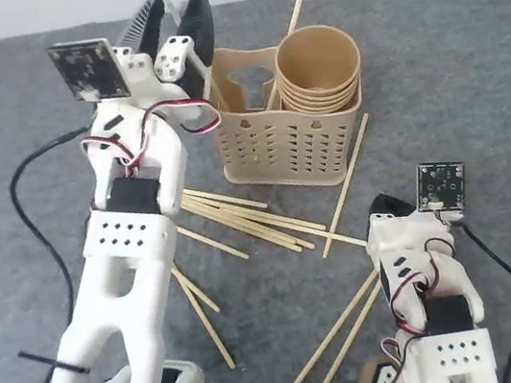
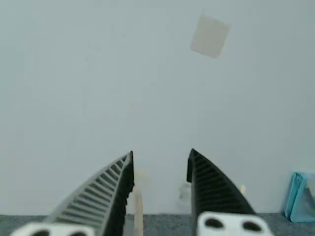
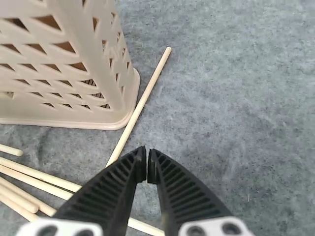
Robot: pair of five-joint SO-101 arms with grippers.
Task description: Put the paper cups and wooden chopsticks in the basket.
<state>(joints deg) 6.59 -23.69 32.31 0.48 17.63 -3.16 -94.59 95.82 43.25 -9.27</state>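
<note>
Ahead of the right gripper (image 3: 147,153), the basket (image 3: 69,69) is cropped by the edge; between the left gripper (image 2: 161,152) tips, 1 pale stick (image 2: 138,214) is blurred.

The high camera looked down on the desk (image 1: 470,70) from over the arms' bases, with the basket (image 1: 276,139) toward 12 o'clock. The left wrist camera faced level past the left pincer (image 2: 161,154) at a pale wall (image 2: 98,73). The right wrist camera hung close over the desk behind the right pincer (image 3: 146,150). It shared the basket's 5 o'clock corner and a chopstick (image 3: 142,101) with the high view.
</note>
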